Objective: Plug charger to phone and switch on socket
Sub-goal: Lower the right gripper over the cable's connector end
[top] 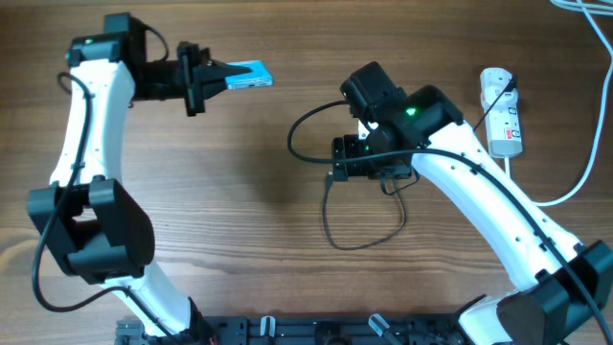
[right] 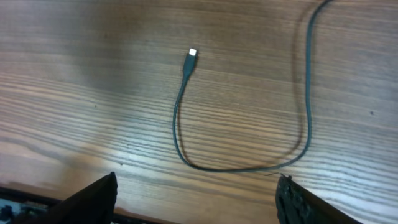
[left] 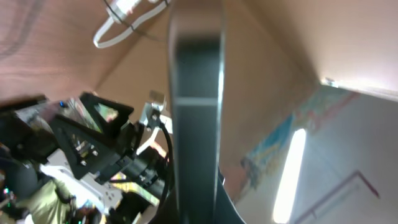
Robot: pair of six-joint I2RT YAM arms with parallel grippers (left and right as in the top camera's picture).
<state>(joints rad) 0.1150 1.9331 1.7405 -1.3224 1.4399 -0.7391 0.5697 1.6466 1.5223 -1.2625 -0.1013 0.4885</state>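
Two items: left pincer clamped on phone, right pincer apart over charger; your phone may slip under plug-in force.

**Wood-grain surface, cable and strip**

The brown wooden surface carries the charger, its thin black cable lying in a loose loop at centre with the metal tip flat on the wood. At upper right lies the socket, its white cord curving beside it.
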